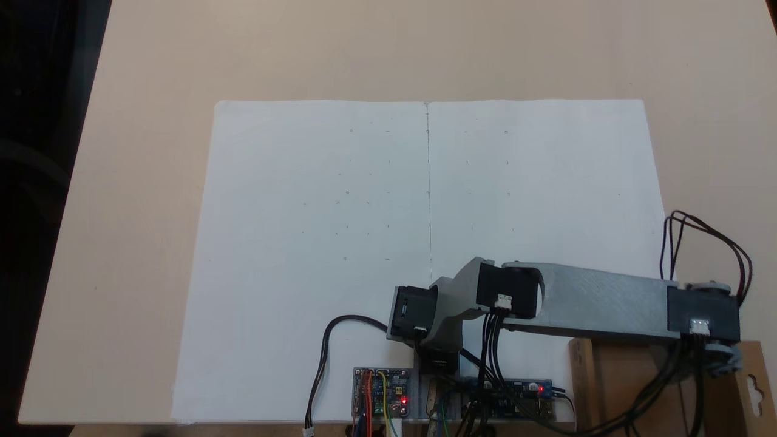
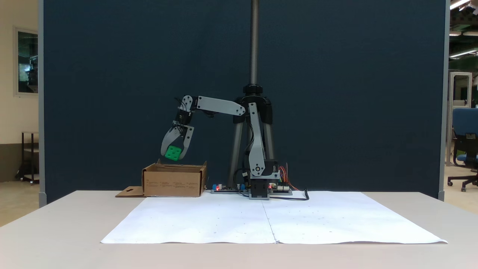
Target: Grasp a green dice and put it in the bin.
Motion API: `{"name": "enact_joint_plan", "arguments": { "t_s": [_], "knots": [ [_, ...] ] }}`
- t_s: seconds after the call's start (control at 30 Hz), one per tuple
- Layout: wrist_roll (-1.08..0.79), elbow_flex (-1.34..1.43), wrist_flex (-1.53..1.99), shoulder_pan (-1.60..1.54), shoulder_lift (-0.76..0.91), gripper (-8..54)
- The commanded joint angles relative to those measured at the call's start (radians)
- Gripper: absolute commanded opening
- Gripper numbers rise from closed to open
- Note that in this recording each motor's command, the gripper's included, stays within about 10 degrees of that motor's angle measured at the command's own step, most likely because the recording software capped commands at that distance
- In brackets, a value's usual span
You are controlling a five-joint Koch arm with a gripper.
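Fixed view, pincer (image 2: 174, 154) grasping bright green dice (image 2: 173, 153) with recessed pips, above brown cardboard bin (image 2: 173, 181)

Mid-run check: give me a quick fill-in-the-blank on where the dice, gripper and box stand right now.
1. The gripper is shut on the ____ dice.
2. The dice hangs ____ the cardboard box, not touching it.
3. The box's slotted flap lies flat on the ____.
4. The white paper sheets carry ____ dice.

Missing words: green; above; table; no
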Motion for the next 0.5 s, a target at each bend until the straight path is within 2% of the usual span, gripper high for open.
{"name": "enact_joint_plan", "arguments": {
  "t_s": [0.0,0.47],
  "knots": [
    [-0.117,-0.063,0.003,0.064,-0.023,12.7],
    [-0.192,-0.064,0.015,0.133,-0.097,12.7]
  ]
}}
